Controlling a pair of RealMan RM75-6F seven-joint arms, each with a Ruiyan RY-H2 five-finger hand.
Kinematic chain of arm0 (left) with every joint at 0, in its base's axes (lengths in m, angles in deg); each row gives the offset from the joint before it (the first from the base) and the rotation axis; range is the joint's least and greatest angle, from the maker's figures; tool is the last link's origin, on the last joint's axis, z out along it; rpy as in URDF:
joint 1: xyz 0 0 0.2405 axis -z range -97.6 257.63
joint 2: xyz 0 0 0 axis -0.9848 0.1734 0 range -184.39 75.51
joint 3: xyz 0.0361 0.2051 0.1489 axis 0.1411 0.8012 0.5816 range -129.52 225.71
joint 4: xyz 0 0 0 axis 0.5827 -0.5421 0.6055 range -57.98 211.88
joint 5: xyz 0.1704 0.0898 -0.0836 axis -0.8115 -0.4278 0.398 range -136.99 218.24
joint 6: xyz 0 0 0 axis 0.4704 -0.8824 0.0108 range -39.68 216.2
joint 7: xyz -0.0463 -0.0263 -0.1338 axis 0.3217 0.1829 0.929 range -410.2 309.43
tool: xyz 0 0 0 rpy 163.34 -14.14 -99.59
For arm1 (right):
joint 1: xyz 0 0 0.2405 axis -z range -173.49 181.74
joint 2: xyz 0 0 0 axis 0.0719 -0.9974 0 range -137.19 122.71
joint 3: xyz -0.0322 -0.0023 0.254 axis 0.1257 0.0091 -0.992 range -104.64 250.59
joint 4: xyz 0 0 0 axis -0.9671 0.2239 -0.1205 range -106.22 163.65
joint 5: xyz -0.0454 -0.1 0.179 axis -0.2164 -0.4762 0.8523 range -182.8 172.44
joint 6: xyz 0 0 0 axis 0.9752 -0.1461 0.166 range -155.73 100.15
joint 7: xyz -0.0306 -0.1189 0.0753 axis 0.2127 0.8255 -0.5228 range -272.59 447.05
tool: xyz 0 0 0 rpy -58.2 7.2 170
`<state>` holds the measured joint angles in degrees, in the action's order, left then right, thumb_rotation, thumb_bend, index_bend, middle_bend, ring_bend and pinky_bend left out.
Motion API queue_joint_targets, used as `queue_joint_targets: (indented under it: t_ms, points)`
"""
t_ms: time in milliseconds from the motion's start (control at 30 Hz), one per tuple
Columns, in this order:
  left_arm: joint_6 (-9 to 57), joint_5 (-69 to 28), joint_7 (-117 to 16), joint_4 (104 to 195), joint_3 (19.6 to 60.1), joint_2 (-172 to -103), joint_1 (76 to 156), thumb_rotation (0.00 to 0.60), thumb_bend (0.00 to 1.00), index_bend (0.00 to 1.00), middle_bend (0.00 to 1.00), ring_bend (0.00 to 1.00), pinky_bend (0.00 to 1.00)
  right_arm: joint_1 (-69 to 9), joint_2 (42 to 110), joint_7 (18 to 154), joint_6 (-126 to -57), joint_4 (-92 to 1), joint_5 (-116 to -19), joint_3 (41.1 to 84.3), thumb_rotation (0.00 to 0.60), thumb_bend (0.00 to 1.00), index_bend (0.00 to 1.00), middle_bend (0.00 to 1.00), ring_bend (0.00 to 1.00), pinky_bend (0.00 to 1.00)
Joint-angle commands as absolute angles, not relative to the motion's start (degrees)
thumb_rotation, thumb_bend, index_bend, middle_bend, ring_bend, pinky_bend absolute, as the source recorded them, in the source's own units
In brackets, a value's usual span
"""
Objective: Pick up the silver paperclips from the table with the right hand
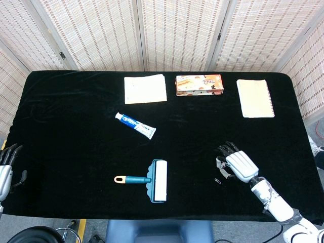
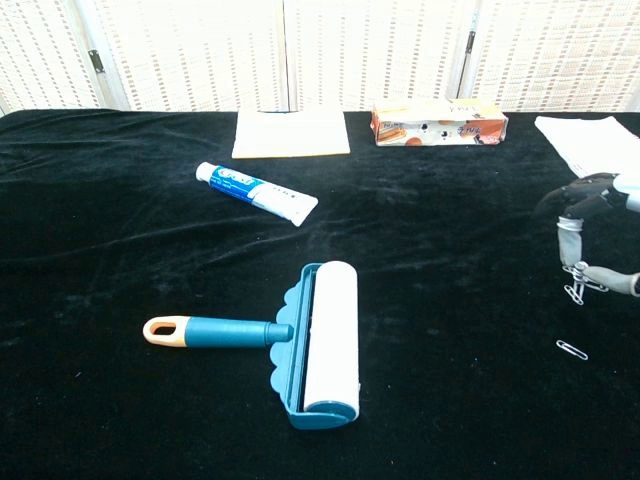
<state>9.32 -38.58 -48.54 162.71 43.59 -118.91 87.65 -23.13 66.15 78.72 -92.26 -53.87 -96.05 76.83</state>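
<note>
While its fingers (image 2: 572, 245) pinch paperclips (image 2: 577, 285) lifted for collection, the right hand (image 1: 238, 165) hovers right of the lint roller (image 1: 158, 180).

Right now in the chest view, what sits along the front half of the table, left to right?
Lint roller → right hand, pinching paperclips above the cloth → one loose paperclip lying on the table.

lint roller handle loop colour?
Orange tip on a teal handle; the lint roller shows best in the chest view.
</note>
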Motion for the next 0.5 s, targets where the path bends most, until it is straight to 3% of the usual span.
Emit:
queue_joint_targets:
  t_ms: [33, 500]
  points:
    - [9.34, -38.58, -48.67, 162.73, 43.61, -118.96, 87.68, 0.6, 0.56, 0.03, 0.06, 0.07, 0.0, -22.83, 66.37, 78.29, -92.21, -53.45, -96.13, 77.03, 0.6, 0.68, 1.0, 0.21, 0.12, 0.0]
    - [10.19, -37.97, -48.46, 162.51, 43.48, -118.93, 88.02, 0.6, 0.56, 0.03, 0.06, 0.07, 0.0, -23.1, 69.54, 75.18, -90.28, -49.15, -96.41, 76.96, 0.6, 0.68, 1.0, 0.21, 0.12, 0.0]
